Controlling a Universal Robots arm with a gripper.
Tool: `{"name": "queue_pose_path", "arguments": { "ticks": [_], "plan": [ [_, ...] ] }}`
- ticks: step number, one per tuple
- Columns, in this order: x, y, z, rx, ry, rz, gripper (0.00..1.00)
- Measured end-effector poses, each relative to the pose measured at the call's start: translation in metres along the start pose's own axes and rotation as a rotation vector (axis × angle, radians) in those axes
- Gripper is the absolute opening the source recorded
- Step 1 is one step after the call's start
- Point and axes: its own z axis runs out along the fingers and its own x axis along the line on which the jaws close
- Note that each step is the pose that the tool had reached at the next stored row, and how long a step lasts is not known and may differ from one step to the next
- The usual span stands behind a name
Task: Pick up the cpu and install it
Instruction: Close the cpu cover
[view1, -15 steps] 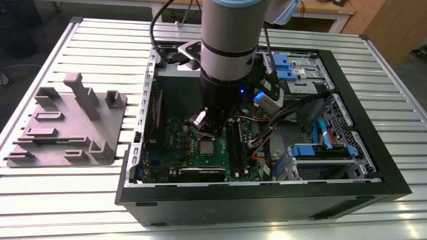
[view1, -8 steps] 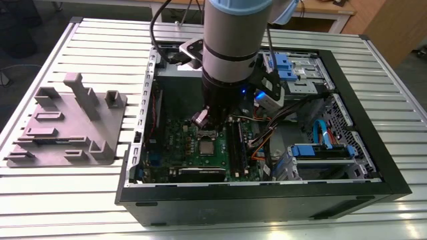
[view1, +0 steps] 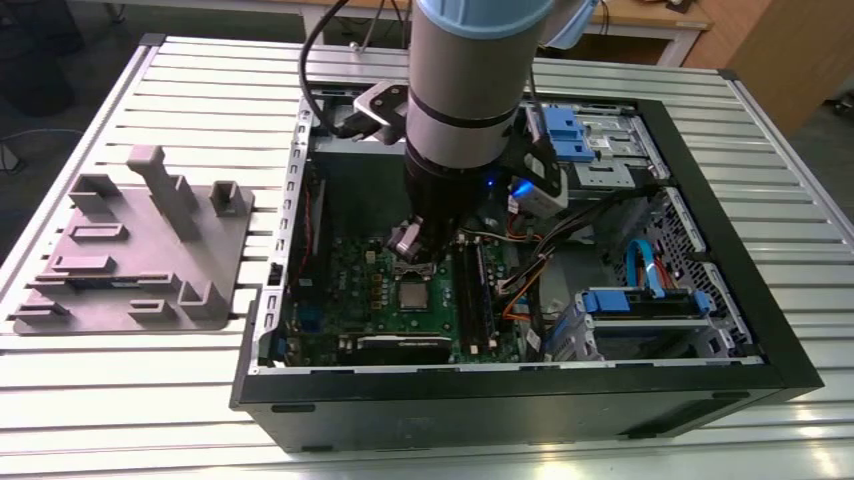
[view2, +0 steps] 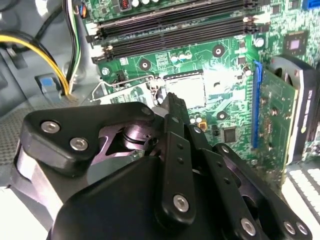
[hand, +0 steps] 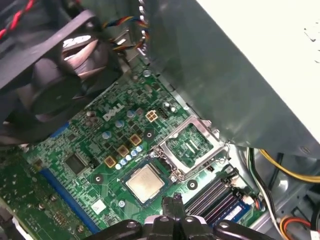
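The cpu (hand: 145, 182) is a small square chip with a silvery top, lying flat in the socket of the green motherboard (hand: 95, 150); the exterior view shows the cpu (view1: 411, 296) in the middle of the board inside the open computer case (view1: 534, 400). The socket's metal lid (hand: 192, 145) stands flipped open beside it. My gripper (hand: 172, 202) hovers just off one corner of the chip, fingertips pressed together with nothing between them. In the second wrist view the gripper (view2: 169, 100) points at the glare-washed socket. My arm reaches down into the case from above, with the gripper (view1: 408, 250) over the board.
A grey fixture plate (view1: 134, 250) with upright blocks lies on the slatted table at the exterior view's left. Black memory slots (view2: 175, 30) run beside the socket. A fan (hand: 65, 65), an expansion card (view2: 272, 120), yellow cables (view2: 45, 55) and blue drive bays (view1: 574, 135) crowd the case.
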Motion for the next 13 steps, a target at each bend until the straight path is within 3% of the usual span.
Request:
{"name": "queue_pose_path", "arguments": {
  "ticks": [13],
  "plan": [
    [-0.0008,-0.001,0.0002,-0.0004,0.0,-0.005,0.1]
  ]
}}
